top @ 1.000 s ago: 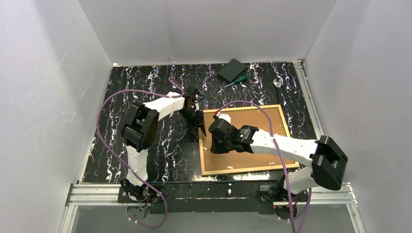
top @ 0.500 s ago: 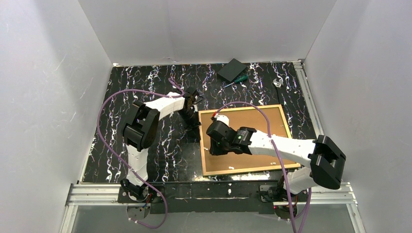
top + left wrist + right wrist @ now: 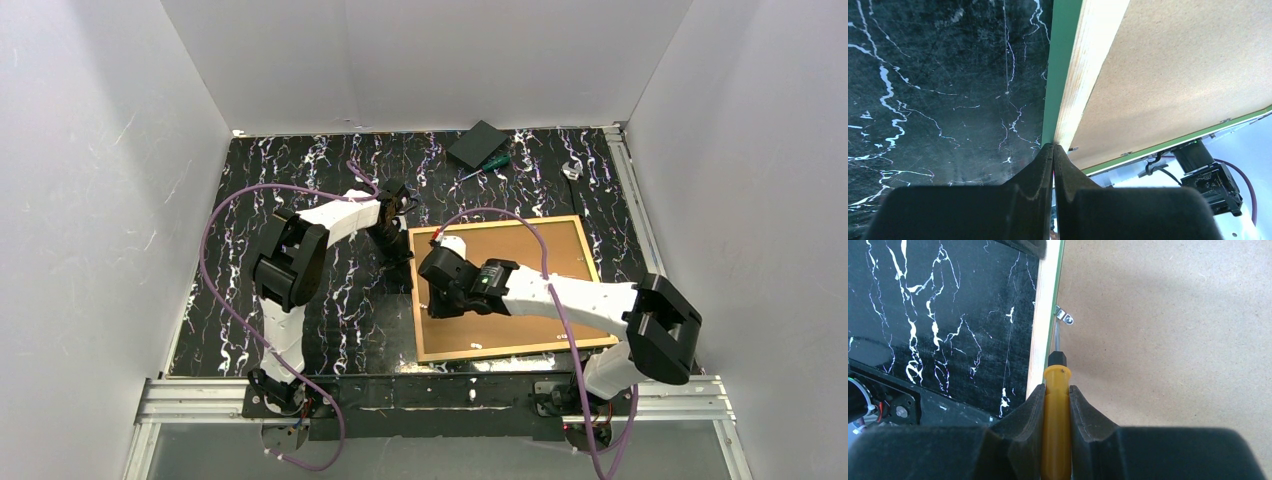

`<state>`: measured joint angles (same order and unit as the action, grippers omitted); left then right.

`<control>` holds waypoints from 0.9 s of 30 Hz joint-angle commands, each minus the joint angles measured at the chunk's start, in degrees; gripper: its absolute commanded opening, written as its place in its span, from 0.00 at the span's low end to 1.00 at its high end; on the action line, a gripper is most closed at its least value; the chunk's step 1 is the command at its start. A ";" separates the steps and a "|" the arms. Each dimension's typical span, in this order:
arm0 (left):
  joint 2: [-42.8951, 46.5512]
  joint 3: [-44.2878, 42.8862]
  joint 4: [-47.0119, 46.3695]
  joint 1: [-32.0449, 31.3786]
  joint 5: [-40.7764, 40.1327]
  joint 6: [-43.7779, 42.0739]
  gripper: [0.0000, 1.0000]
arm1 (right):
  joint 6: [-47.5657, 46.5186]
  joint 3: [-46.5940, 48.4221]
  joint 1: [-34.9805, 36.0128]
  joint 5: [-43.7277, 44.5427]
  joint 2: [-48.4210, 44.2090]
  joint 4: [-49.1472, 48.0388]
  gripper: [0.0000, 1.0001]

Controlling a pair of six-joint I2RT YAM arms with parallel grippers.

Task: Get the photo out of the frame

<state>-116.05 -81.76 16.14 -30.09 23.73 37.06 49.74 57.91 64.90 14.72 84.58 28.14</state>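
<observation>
The frame (image 3: 416, 318) lies face down on the black marble table, its green rim with a wood back edge (image 3: 1064, 60) round the brown backing board (image 3: 535, 255). The photo is hidden under the board. My left gripper (image 3: 399, 243) is shut, and its tips (image 3: 1053, 146) touch the frame's left edge near its middle. My right gripper (image 3: 432, 292) is shut on a yellow-handled screwdriver (image 3: 1056, 410). The screwdriver's shaft reaches a small metal clip (image 3: 1064, 316) at the board's left edge.
A black box (image 3: 477, 143), a green-handled screwdriver (image 3: 487, 165) and a small shiny item (image 3: 571, 170) lie at the far side. White walls stand on three sides. A metal rail (image 3: 200, 398) runs along the near edge.
My right gripper has moved left with the screwdriver to the frame's left edge. My left gripper has drawn back to near the middle of the frame's left edge.
</observation>
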 commanded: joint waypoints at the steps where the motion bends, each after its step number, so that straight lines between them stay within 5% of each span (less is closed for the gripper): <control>1: -1.50 0.88 6.23 -0.59 0.97 -0.07 0.00 | -0.28 3.52 0.25 1.92 1.94 -0.10 0.01; 27: -2.84 0.09 8.13 -0.59 0.18 -0.23 0.00 | -1.12 11.53 0.07 11.85 7.70 8.79 0.01</control>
<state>-116.77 -82.19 17.02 -30.00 23.86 37.08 49.21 66.00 65.23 22.92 91.00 34.41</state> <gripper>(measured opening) 0.007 0.261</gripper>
